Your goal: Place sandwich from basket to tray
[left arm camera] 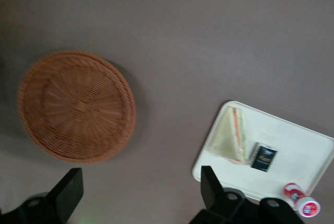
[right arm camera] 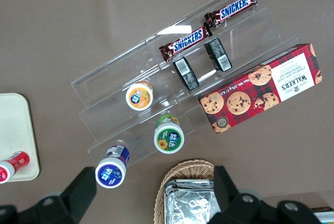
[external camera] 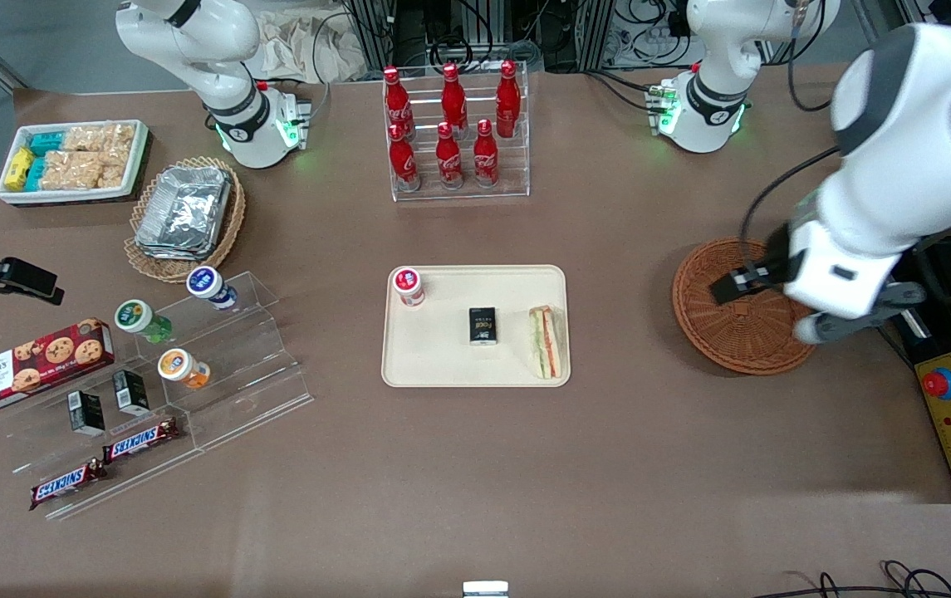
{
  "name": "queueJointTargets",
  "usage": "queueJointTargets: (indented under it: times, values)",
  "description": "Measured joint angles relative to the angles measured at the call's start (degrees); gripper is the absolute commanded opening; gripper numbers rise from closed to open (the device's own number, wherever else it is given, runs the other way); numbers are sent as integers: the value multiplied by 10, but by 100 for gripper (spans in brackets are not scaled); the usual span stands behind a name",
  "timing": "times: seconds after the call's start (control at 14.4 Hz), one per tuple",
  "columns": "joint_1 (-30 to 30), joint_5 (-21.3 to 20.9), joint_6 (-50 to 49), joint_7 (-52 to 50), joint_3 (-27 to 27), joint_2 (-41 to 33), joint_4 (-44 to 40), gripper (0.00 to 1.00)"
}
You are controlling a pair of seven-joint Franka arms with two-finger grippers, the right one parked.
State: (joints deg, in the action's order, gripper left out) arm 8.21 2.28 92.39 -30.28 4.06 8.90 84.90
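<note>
We see the sandwich (external camera: 547,341) lying on the tray (external camera: 442,370), right of frame centre; soft and light, probably best pinched across its bread faces. The gripper (left arm camera: 141,192) hovers open and empty over the basket (external camera: 720,332).

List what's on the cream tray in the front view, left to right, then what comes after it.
On the cream rectangular tray: red-capped small bottle → small black box → triangular white-bread sandwich → round reddish-brown wicker basket, empty → left gripper above the basket, open.

You see the sandwich (external camera: 546,341) lying on the tray (external camera: 442,375), beside a small black box (external camera: 483,325). The gripper (external camera: 732,286) hangs over the empty basket (external camera: 724,336).
</note>
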Motion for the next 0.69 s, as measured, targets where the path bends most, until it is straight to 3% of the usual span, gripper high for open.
queueJointTargets:
  times: [0.14, 0.35, 0.69]
  values:
    - [2, 2, 60, 105, -47, -55, 82, 100]
    - [-19, 2, 112, 195, -58, -111, 185, 100]
    - [-19, -7, -15, 311, -57, -101, 140, 100]
